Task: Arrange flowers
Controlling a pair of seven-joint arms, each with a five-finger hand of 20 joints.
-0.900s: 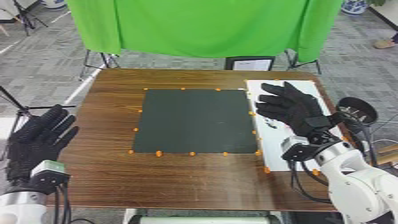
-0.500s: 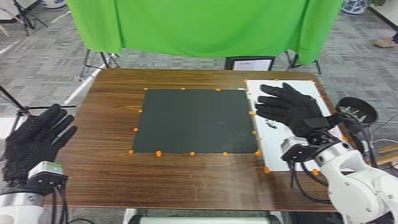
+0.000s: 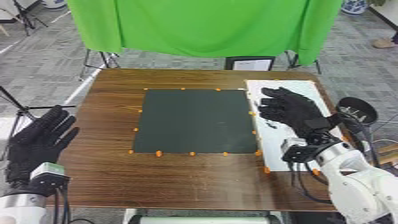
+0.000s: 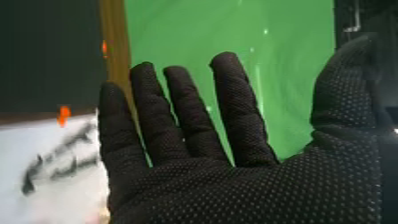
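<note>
In the head view my right hand [image 3: 291,110] is over the white sheet [image 3: 280,165] on the table's right side, its fingers relaxed and holding nothing. The right wrist view shows that right hand [image 4: 240,187] from the palm side, fingers extended and thumb apart. At the table's left edge is my left hand [image 3: 37,142], with straight fingers and nothing held. Dark marks or small dark items [image 4: 62,162] lie on the white sheet; I cannot tell what they are. No flowers can be made out, but a blue-and-white vase shows at the top right of the head view.
A dark green mat [image 3: 194,120] covers the table's middle, with orange markers [image 3: 159,153] along its edges. The brown wooden table [image 3: 178,182] shows around it. A dark round container [image 3: 357,109] stands beyond the right edge. A green cloth [image 3: 204,25] hangs behind.
My right hand's fingers have bent slightly and shifted a little in the head view. The left hand stays nearly where it was.
</note>
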